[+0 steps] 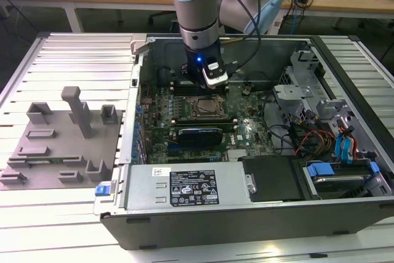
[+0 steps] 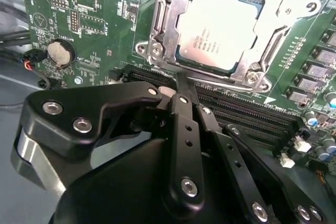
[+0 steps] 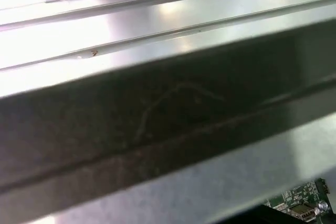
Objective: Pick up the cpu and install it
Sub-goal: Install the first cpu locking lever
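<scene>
The cpu (image 2: 218,30), a flat square chip with a silvery-grey top, lies seated inside the metal socket frame (image 2: 157,35) on the green motherboard (image 2: 94,19). In the exterior view the cpu (image 1: 204,108) sits in the socket at the middle of the open computer case. My gripper (image 2: 182,83) hovers just beside the socket's near edge, its black fingers (image 2: 185,124) pressed together with nothing between them. From the exterior view the gripper (image 1: 206,87) hangs just behind the socket, low over the board.
The open computer case (image 1: 203,210) lies on a ribbed metal table (image 1: 68,53). A grey fixture with upright posts (image 1: 61,143) stands at the exterior view's left. Drive bays and cables (image 1: 332,146) fill the case's right side. The case wall (image 3: 168,124) is close to the wrist.
</scene>
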You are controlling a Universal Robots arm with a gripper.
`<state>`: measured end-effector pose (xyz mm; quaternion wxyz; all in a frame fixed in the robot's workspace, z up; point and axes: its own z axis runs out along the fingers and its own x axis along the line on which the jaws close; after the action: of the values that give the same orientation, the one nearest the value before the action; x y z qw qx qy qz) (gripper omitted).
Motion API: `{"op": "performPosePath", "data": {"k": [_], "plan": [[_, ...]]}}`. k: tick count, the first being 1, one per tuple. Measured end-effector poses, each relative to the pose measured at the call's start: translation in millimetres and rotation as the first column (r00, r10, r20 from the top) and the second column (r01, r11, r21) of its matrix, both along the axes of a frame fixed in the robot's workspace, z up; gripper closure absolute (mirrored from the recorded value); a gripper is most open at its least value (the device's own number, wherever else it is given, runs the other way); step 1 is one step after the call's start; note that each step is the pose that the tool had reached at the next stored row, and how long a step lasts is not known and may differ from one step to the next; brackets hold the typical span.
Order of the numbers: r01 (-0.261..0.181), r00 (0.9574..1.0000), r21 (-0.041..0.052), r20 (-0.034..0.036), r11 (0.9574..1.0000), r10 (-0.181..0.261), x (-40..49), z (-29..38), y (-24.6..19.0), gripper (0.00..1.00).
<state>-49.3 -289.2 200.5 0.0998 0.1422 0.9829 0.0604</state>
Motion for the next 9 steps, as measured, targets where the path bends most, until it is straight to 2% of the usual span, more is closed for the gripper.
{"op": "performPosePath", "data": {"k": [2, 4, 9], "plan": [[0.0, 1.0, -0.0146, 0.0027, 0.9999, 0.0, -0.1, -0.7, -0.1, 0.89], [0.0, 1.0, -0.0235, 0.0056, 0.9997, 0.0, -0.1, -1.3, -0.1, 0.89], [0.0, 1.0, -0.0214, 0.0081, 0.9998, 0.0, -0.1, -2.2, -0.1, 0.89]]}}
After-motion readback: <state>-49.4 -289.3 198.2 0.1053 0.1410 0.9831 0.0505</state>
